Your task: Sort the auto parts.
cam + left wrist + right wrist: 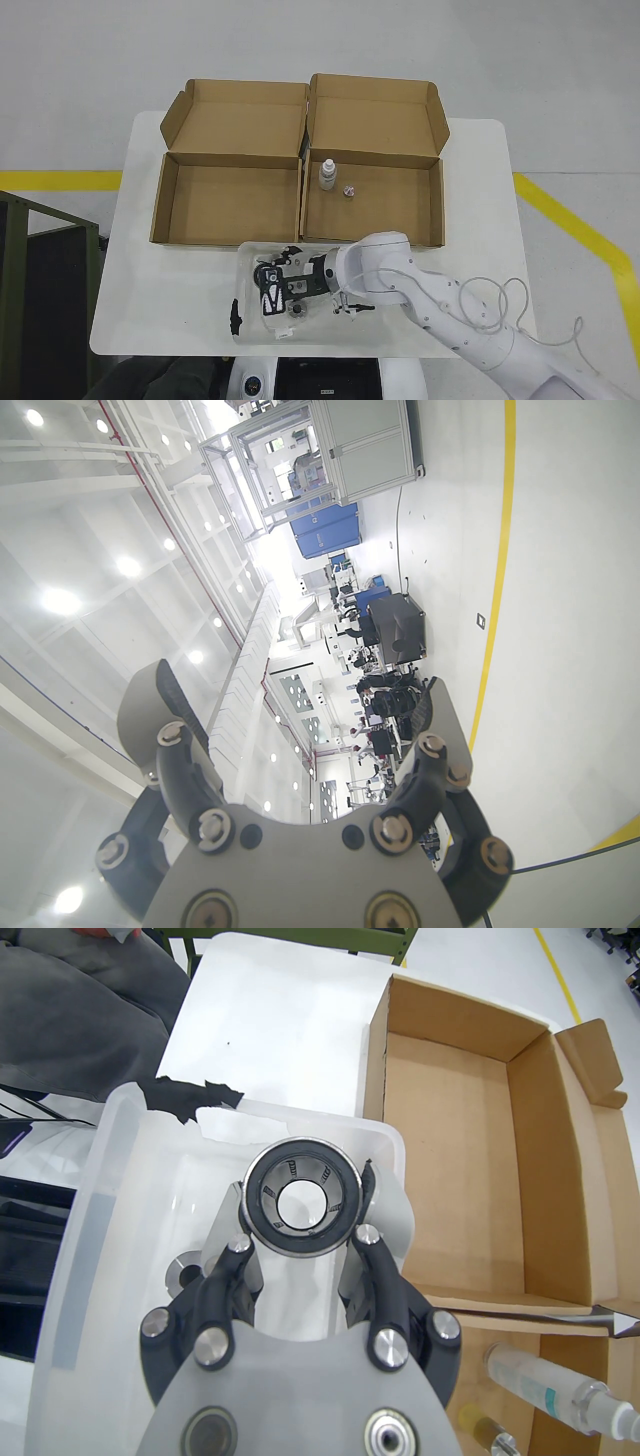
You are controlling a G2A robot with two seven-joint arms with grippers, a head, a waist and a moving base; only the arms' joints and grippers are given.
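Okay, left gripper (300, 690) spread open, holding nothing. Left cardboard box (230, 205) sits behind the clear bin (245, 300). Right gripper (302, 1193) clenched on a cylindrical bearing (303, 1155) over the bin's inside. Right cardboard box (400, 205) holds a white bottle (327, 175) and a small metal part (349, 190).

Bearing (320, 1178): steel sleeve with a black end ring, hollow, with ball tracks inside. It is gripped across its sides by the right pincer (302, 1190) and held above the clear bin.
Clear bin (243, 270): translucent plastic tub at 6 o'clock on the worktop.
Flanged ring (186, 1273): shiny metal, lying flat on the bin floor.
Left box (228, 205): open cardboard, at 11 o'clock.
Right box (390, 205): open cardboard, at 1 o'clock, touching the left box.
Bottle (327, 175): white, upright, in the right box's 10 o'clock corner.
Small part (349, 190): pale metal, just beside the bottle at its 4 o'clock.
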